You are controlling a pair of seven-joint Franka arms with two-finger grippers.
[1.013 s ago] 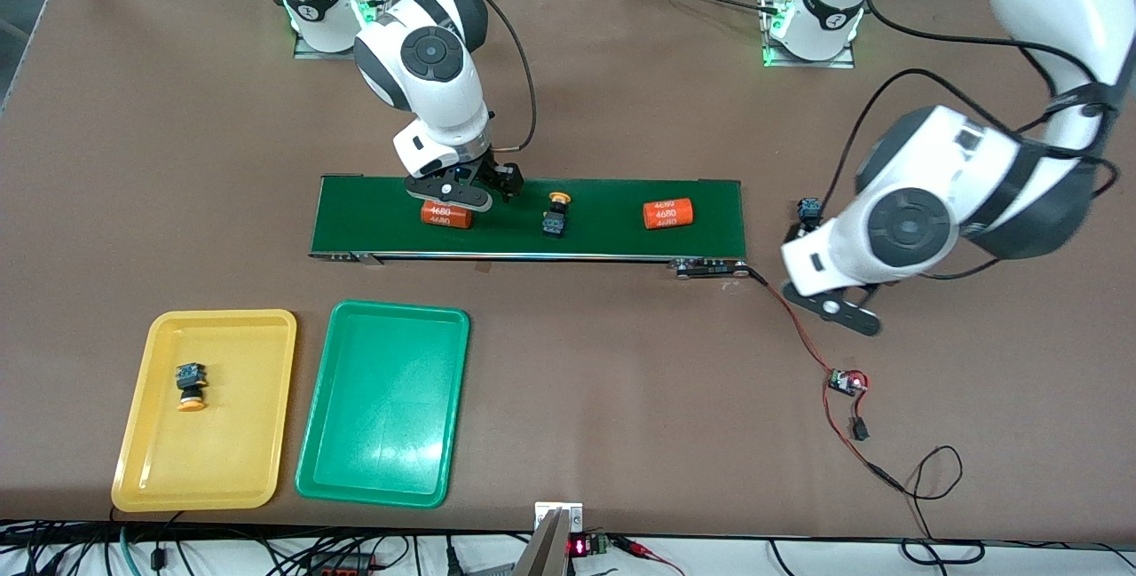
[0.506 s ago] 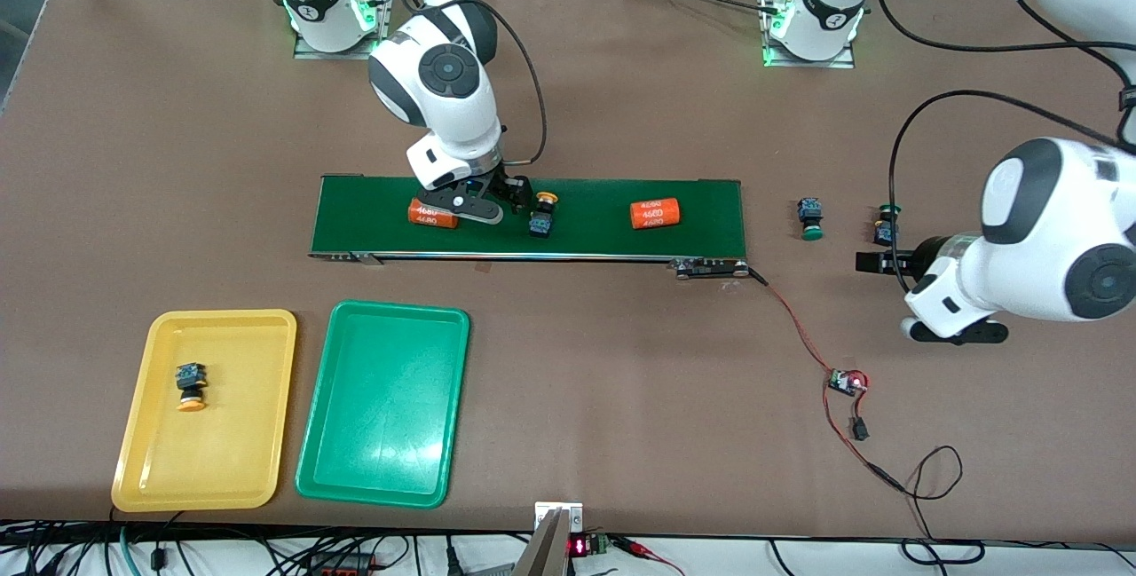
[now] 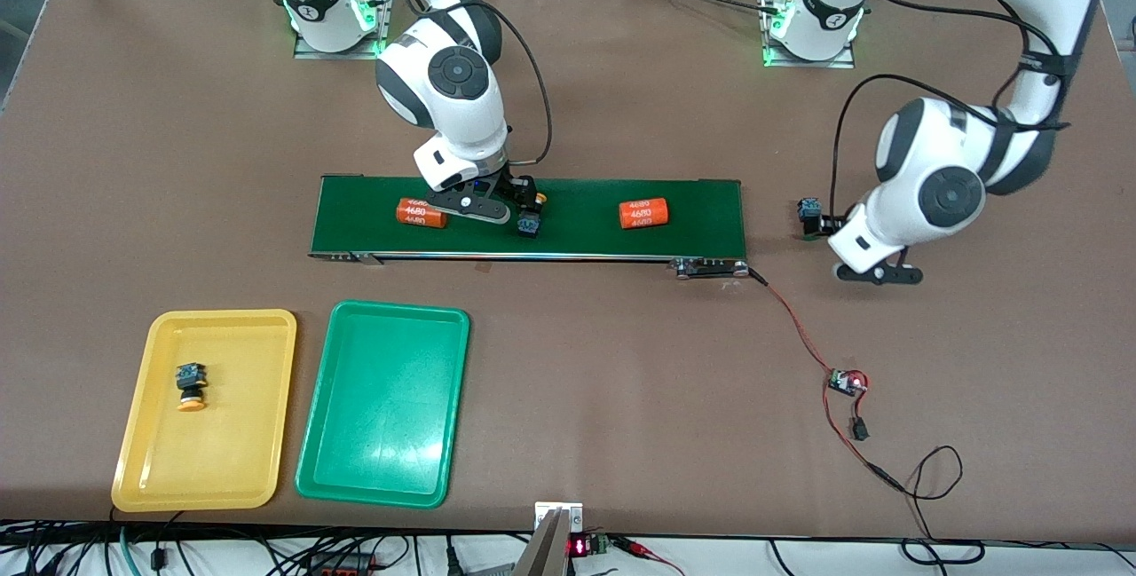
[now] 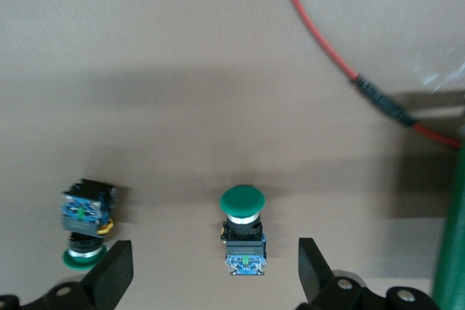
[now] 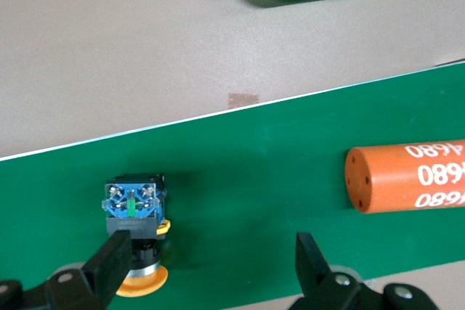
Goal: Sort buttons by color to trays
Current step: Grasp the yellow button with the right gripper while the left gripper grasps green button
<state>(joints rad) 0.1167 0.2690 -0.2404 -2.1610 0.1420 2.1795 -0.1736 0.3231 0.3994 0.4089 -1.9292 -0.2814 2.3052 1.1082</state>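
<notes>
A yellow-capped button (image 3: pixel 530 223) lies on the dark green belt (image 3: pixel 586 234). My right gripper (image 3: pixel 519 203) is low over it and open. In the right wrist view that button (image 5: pixel 134 226) sits close against one finger (image 5: pixel 109 260) of the right gripper (image 5: pixel 211 263), off-centre in the gap. My left gripper (image 3: pixel 825 225) hovers open over the table by the belt's end. There a green-capped button (image 4: pixel 243 234) lies between the fingertips of the left gripper (image 4: pixel 214 277), untouched. A second green-capped button (image 4: pixel 86 219) lies just outside one finger. The yellow tray (image 3: pixel 231 452) holds one yellow-capped button (image 3: pixel 190 383); the green tray (image 3: pixel 382 398) is bare.
Two orange cylinders (image 3: pixel 422 213) (image 3: pixel 642 214) lie on the belt, one on each side of the right gripper. A red wire runs from the belt's end to a small circuit board (image 3: pixel 845 381). The trays sit nearer the front camera, toward the right arm's end.
The belt carried the cylinders and the yellow-capped button toward the right arm's end, and the right gripper barely moved. The left arm swung out and came back over the green-capped buttons.
</notes>
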